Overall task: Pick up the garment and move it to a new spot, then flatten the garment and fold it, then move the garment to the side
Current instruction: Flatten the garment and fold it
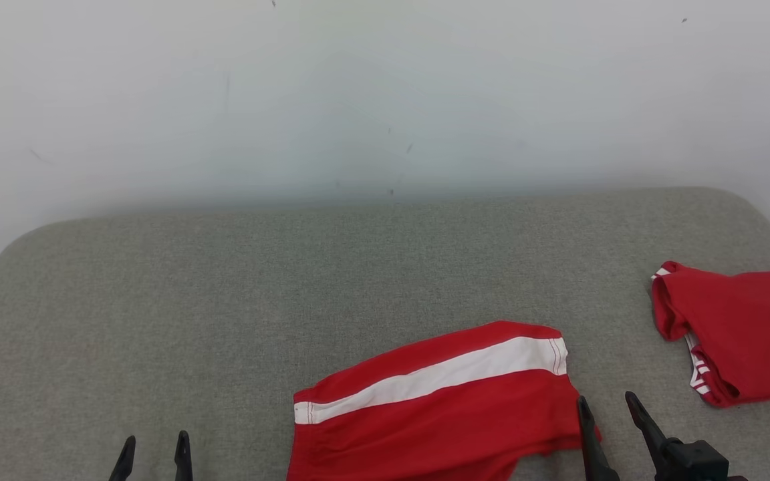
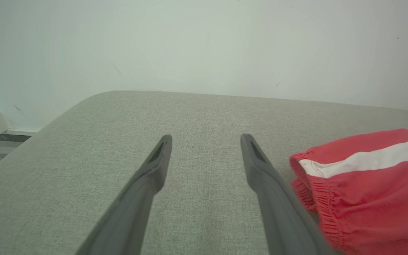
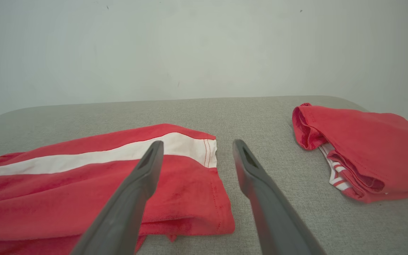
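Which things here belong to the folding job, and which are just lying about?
Part of the job: red shorts with a white stripe; left gripper, open; right gripper, open at the shorts' hem; grey padded surface under them.
Lying about: folded red garment at the right, apart from the shorts, probably already finished; pale wall.

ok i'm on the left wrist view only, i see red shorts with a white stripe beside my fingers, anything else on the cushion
observer: yes, a second red garment lies loosely folded toward the right edge of the cushion, apart from the shorts.
operator: where's the right gripper
observer: the right gripper is open at the shorts' leg-hem end, one finger over the cloth, one over bare cushion.
operator: shorts flat there
observer: not quite, a layer of cloth sticks out under the hem corner.
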